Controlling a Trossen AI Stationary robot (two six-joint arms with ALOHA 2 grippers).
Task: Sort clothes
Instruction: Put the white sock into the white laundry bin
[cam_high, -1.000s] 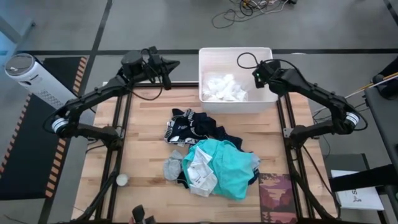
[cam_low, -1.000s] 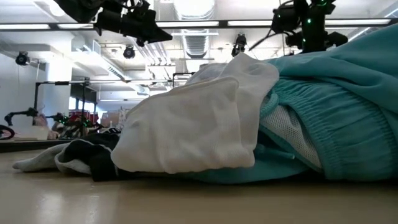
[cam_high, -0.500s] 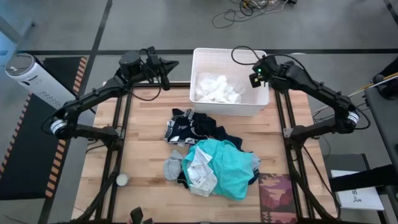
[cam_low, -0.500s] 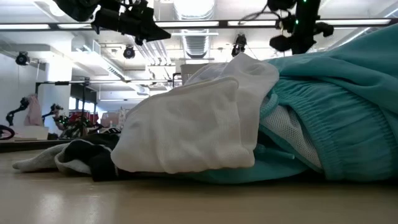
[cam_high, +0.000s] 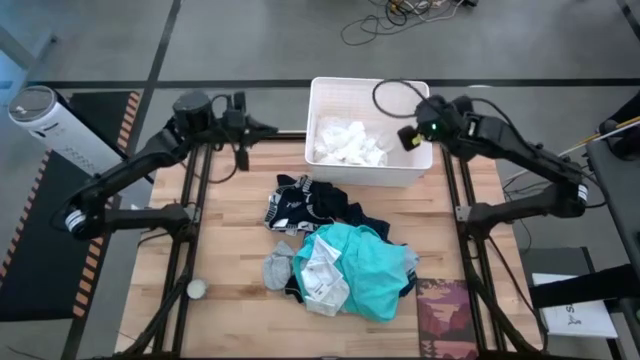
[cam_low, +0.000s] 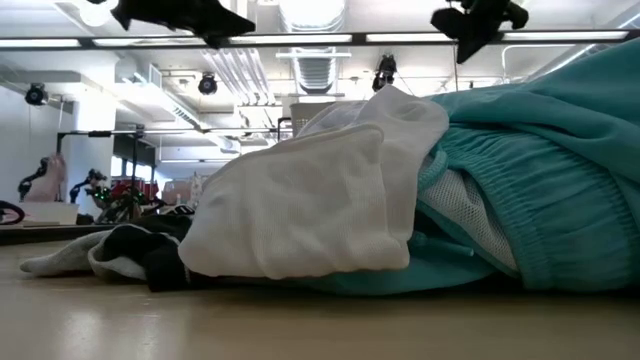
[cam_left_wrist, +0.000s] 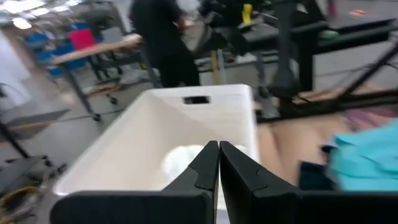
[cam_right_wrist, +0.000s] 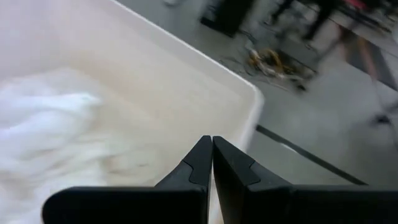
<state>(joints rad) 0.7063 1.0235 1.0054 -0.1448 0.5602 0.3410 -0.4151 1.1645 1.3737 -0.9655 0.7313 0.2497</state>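
Wooden table (cam_high: 235, 200) carries a white bin (cam_high: 330, 168) at its far edge; all positions below are given relative to that bin. White fabric (cam_high: 345, 145) lies inside the bin. The remaining clothes sit in one pile on the near side of the bin: navy printed garment (cam_high: 305, 205) closest to it, teal garment (cam_high: 372, 268) farther out, with a white piece (cam_high: 322, 275) and a grey sock (cam_high: 277, 268) beside the teal. My left gripper (cam_high: 270, 127) hovers just left of the bin, fingers (cam_left_wrist: 205, 168) pressed together, holding nothing. My right gripper (cam_high: 405, 140) hangs over the bin's right wall, fingers (cam_right_wrist: 202, 162) likewise closed and empty. A dark red mat (cam_high: 445, 315) lies just beside the pile.
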